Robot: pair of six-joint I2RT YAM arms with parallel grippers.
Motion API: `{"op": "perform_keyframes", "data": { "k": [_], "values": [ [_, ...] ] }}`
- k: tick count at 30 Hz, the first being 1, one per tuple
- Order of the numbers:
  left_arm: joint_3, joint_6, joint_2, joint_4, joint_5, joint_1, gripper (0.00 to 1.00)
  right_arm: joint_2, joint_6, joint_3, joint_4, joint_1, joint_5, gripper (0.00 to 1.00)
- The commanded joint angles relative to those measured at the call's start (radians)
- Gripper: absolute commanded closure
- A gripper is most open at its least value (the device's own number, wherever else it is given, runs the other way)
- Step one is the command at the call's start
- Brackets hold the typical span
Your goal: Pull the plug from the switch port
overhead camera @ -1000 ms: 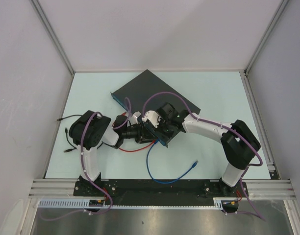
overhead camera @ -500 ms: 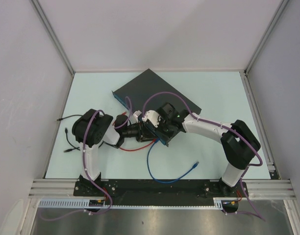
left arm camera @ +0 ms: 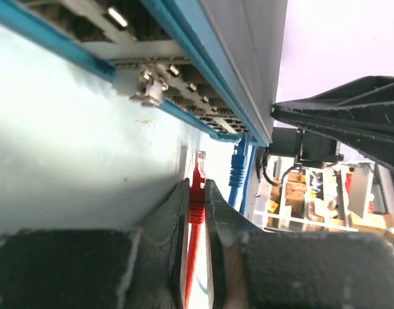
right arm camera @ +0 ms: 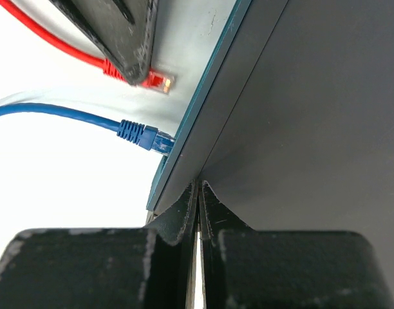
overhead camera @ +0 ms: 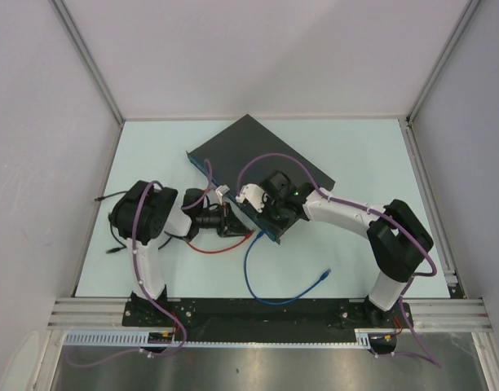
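Left wrist view shows our left gripper [left arm camera: 196, 193] clamped on the red plug [left arm camera: 197, 168], which we have now drawn back clear of the sockets on the switch [left arm camera: 242, 45]. Our right gripper [right arm camera: 198, 193], fingers pressed together, braces the switch, which lies askew on the table [overhead camera: 364, 155]. We judge the pull done.

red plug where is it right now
In the left wrist view the red plug sits pinched in the left gripper, free of the switch's teal port edge, next to the blue plug that is plugged in.
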Motion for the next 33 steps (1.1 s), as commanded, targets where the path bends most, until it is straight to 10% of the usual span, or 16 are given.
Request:
{"op": "perform_keyframes", "data": {
  "k": [1, 9, 20, 33],
  "values": [
    [-0.035, 0.173, -0.093, -0.171, -0.082, 0.016, 1.00, 0.019, -0.015, -0.001, -0.014, 0.013, -0.013, 0.95],
    [0.059, 0.352, -0.409, -0.429, -0.041, 0.014, 1.00, -0.002, -0.011, -0.001, -0.001, 0.013, -0.025, 0.96],
    [0.424, 0.958, -0.777, -1.305, -0.289, 0.043, 1.00, -0.040, -0.026, -0.001, 0.018, -0.013, -0.011, 0.96],
    [0.475, 1.229, -0.842, -1.430, -0.518, 0.304, 1.00, -0.056, -0.044, -0.001, 0.033, -0.028, -0.001, 0.95]
  ]
}}
